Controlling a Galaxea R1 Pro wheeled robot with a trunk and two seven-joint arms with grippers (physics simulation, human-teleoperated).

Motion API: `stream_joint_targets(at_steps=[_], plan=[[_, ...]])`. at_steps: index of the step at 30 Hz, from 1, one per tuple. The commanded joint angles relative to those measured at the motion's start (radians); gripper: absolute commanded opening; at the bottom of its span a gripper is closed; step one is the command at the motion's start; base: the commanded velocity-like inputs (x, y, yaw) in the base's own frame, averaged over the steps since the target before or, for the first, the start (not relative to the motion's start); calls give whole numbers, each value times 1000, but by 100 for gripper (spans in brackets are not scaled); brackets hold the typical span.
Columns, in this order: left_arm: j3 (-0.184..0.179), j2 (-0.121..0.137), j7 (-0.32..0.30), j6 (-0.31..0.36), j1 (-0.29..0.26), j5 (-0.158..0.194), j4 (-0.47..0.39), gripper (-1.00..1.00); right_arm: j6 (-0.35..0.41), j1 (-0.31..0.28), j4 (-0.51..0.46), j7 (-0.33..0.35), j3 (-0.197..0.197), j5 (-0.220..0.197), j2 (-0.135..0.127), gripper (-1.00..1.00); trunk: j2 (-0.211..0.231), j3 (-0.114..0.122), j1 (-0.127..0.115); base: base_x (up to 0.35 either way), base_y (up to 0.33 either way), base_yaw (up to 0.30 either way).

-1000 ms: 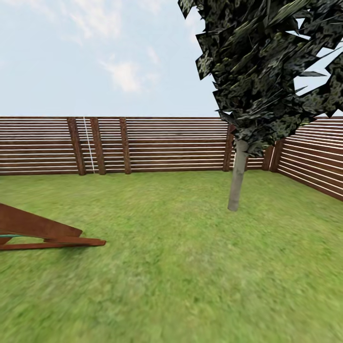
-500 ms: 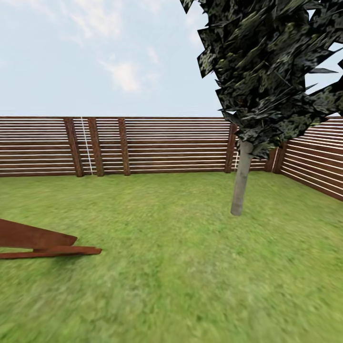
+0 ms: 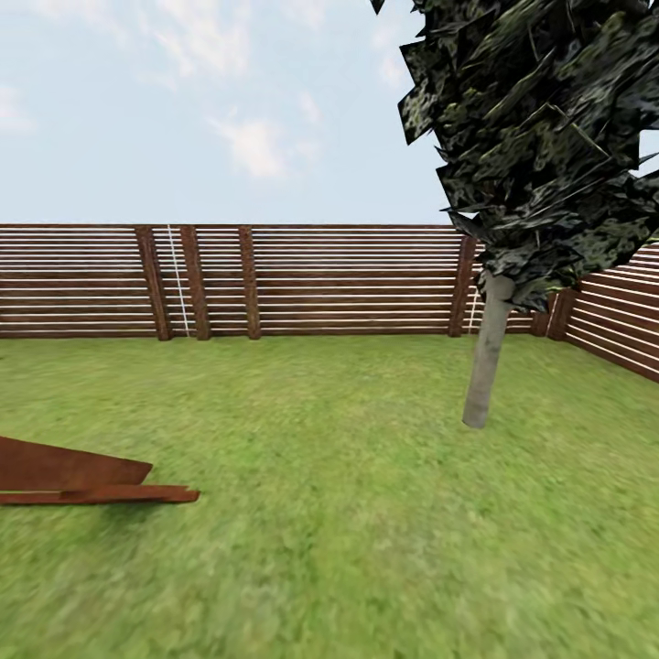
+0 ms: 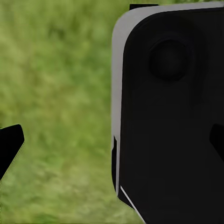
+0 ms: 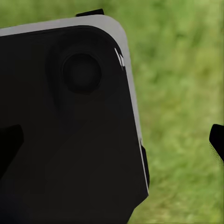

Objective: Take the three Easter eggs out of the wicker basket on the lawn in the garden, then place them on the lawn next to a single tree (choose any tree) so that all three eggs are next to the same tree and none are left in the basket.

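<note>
On the lawn [image 3: 348,513], the tree [image 3: 487,366] stands unlabelled.

Lawn [image 3: 348,513] across the lower half of the head view, fence [image 3: 320,279] behind it spanning mid-frame, tree [image 3: 485,366] standing on the lawn at right before the fence, wooden ramp [image 3: 82,476] lying at lower left.

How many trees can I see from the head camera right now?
1. A single tree with a pale trunk and dark leaf clumps stands on the lawn at right, near the fence corner. Others may stand outside the frame.
</note>
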Motion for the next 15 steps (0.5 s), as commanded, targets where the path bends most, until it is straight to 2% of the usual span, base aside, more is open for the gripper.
stream_joint_targets(at_steps=[1,15], plan=[[1,0,1,0,1,0,-2,100,-3,-2,3,0,2,-7,0,100,0,-1,1,328,0,3],[1,0,1,0,1,0,-2,100,-3,-2,3,0,2,-7,0,100,0,-1,1,328,0,0]])
